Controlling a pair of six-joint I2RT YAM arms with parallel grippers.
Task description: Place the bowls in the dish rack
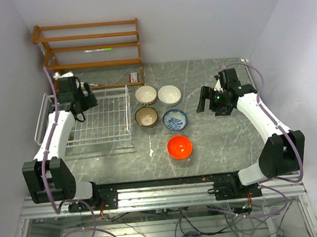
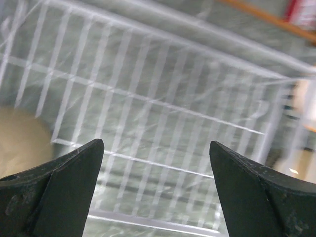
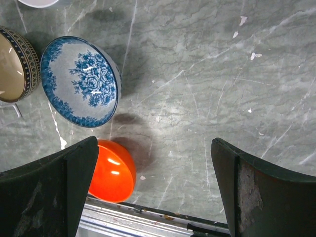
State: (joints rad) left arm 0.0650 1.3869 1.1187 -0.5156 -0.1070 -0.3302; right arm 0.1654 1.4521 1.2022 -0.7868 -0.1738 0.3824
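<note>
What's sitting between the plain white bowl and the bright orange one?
The blue-and-white patterned bowl. The top view shows it in line between the white bowl farther back and the orange bowl nearer the arms, touching neither.

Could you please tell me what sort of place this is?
Probably a robotics lab cell staged as a kitchen counter: arms bolted to a metal rail, plain walls around a stone-look table, and bowls beside a dish rack.
</note>
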